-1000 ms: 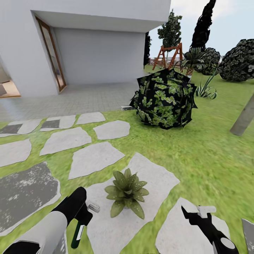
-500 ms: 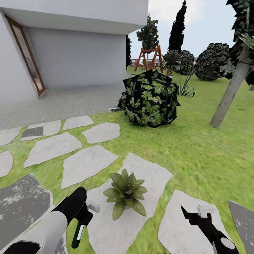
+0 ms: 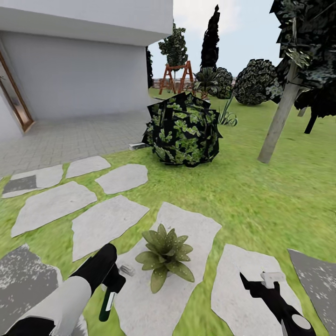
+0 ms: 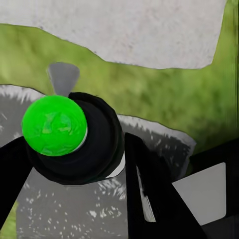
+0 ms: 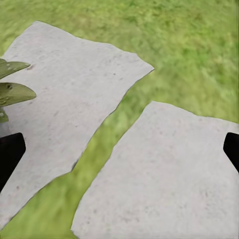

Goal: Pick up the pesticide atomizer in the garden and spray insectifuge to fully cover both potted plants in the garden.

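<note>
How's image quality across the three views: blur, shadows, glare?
Head view: flat even light, no cast shadow under the plant, no glare; lawn smeared, bush blocky. Left wrist view: the atomizer in the left tool is close and soft-edged. Right wrist view: stone texture is mushy, grass blurred.

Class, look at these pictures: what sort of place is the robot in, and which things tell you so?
Most likely a house's back garden: a green lawn crossed by flat grey and white stepping stones, a dark broad-leaved bush, and a pale grey house wall beside a paved terrace.
</note>
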Robot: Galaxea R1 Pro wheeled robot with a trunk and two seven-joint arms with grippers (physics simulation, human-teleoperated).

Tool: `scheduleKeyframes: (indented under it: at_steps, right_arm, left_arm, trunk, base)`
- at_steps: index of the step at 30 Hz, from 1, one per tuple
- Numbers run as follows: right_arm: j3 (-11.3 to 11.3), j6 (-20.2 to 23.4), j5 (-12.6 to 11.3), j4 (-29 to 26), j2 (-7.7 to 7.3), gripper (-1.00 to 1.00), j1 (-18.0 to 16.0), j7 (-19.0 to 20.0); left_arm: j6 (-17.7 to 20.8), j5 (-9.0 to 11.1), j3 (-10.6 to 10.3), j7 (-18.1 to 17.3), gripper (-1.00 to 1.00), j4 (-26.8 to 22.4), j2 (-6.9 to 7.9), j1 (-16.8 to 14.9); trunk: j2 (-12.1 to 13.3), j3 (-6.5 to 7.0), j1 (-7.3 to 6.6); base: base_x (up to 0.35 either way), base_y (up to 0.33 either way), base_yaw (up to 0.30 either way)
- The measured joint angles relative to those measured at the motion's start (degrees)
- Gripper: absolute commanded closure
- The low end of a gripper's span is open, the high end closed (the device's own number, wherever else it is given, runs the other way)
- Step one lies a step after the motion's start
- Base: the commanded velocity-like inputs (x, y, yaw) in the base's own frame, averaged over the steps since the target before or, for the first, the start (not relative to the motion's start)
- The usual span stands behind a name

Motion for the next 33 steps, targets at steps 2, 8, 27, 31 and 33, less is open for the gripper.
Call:
scheduleKeyframes:
  at_steps: [2,8,27,31,33]
  right_arm:
    - [0.00,0.00,0.00,-0.03,0.00,-1.00,0.00,0.00]
    - [-0.05,0.00,0.00,-0.05,0.00,-1.00,0.01,-0.08]
    - [-0.09,0.00,0.00,-0.06,0.00,-1.00,0.00,-0.09]
    - [-0.04,0.02,0.00,-0.06,0.00,-1.00,0.00,-0.06]
    - [-0.05,0.04,0.00,-0.11,-0.01,-1.00,0.00,-0.02]
  left_arm:
    - [0.12,-0.04,-0.05,-0.17,1.00,-0.07,-0.27,-0.65]
    - [0.48,-0.03,-0.04,-0.29,1.00,0.00,-0.44,-3.51]
    - [0.72,0.16,-0.01,-0.48,1.00,0.09,-0.59,-4.40]
    - [0.76,0.07,-0.01,-0.48,1.00,0.07,-0.82,-4.47]
    - [0.69,-0.05,-0.01,-0.46,1.00,0.07,-1.05,-4.48]
  trunk:
    - [0.00,0.00,0.00]
    - [0.00,0.00,0.00]
    - [0.00,0.00,0.00]
    - [0.00,0.00,0.03]
    - [0.00,0.00,0.01]
  base:
    - [0.000,0.005,-0.005]
    - [0.000,0.001,-0.116]
    - [-0.001,0.000,-0.214]
    - [-0.158,0.000,-0.002]
    - [-0.067,0.000,0.000]
